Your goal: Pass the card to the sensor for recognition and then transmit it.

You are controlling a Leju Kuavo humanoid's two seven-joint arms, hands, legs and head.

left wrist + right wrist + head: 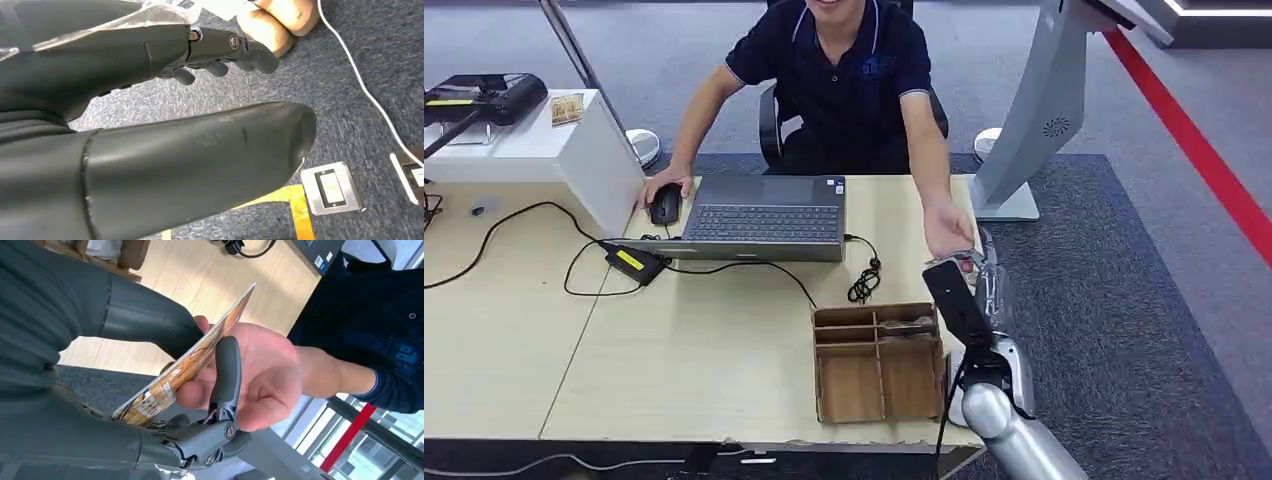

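My right hand (961, 295) is raised over the table's right end, and in the right wrist view it pinches a brown patterned card (186, 364) between thumb and a finger (227, 371). A seated person in a dark polo reaches out, and the person's open hand (267, 375) lies against the card's far side, fingertips touching it. From the head view that hand (946, 230) hovers just beyond mine. My left hand (125, 60) hangs over grey carpet, holding nothing, its fingers and thumb apart.
A wooden divided tray (879, 400) sits at the table's near right corner. A laptop (764, 215), a mouse (665, 203) under the person's other hand and cables lie farther back. A white kiosk stand (1034, 110) rises at the right, a white box (534, 150) at the left.
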